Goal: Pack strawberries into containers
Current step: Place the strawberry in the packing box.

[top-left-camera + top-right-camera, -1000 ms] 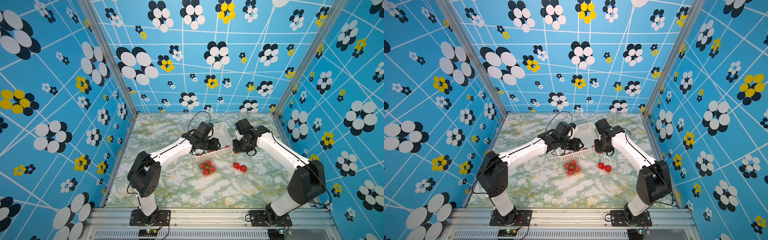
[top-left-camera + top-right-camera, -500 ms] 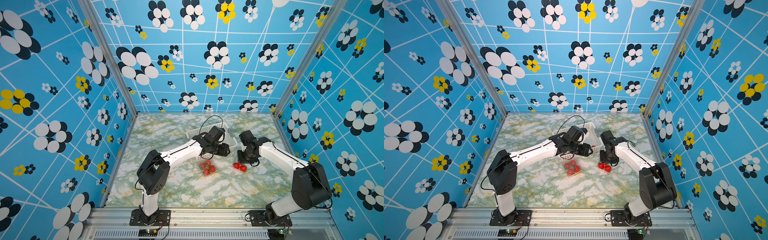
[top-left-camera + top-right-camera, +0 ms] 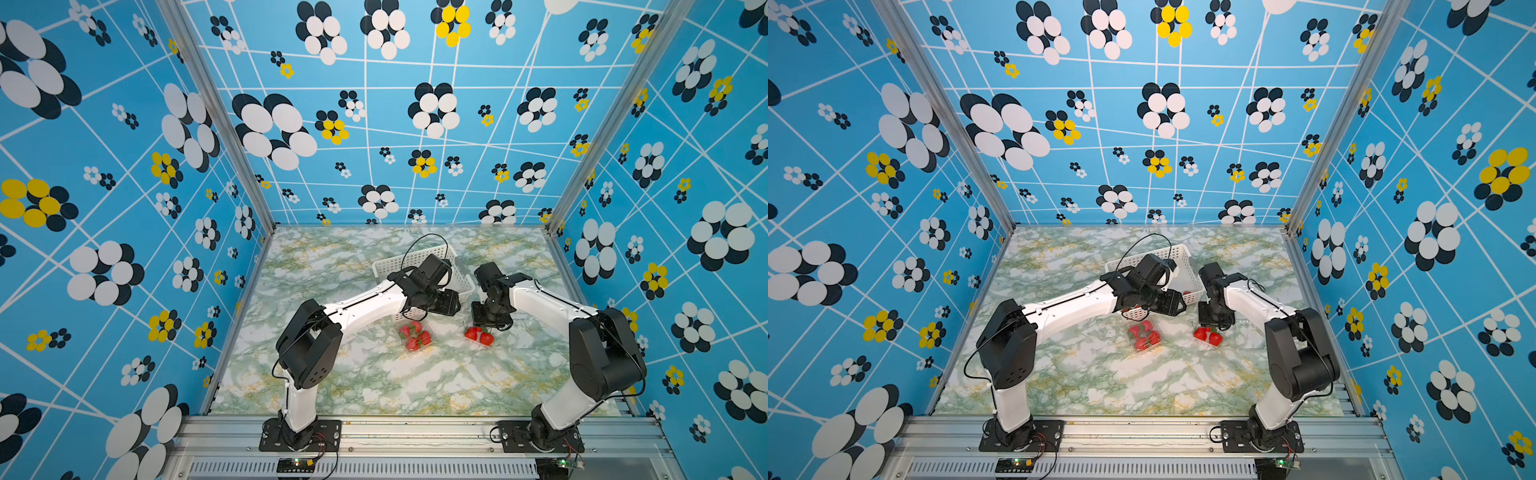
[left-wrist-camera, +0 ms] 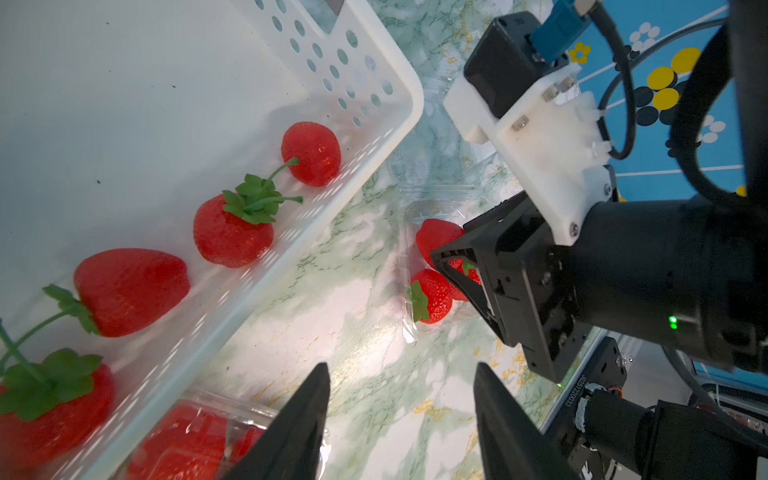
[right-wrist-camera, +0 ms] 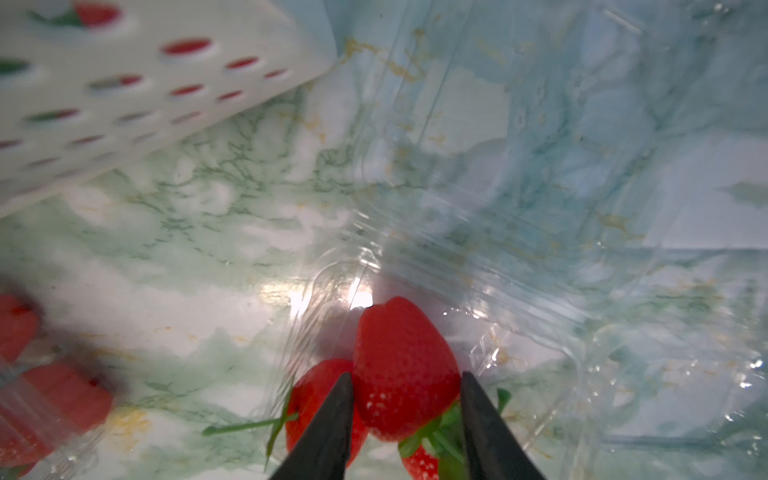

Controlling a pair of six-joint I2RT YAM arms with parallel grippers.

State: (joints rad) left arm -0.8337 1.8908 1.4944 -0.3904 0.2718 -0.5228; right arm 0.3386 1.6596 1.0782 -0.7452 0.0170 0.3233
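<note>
Tabletop point(image 4: 332, 299): one box point(image 4: 257, 411) is filled, another point(image 5: 316, 307) part-filled (basket point(image 4: 409, 104) unemptied); left gripper point(image 4: 401, 365) is held open, a strawberry point(image 5: 399, 340) is flanked by the right gripper point(image 5: 405, 374), clamping undetermined.

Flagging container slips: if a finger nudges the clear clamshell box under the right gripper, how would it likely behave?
The clear clamshell box looks thin and filmy, so it would probably flex rather than push back. Holding only a few strawberries on a glossy marble-print tabletop, it seems light and likely to slide.
</note>
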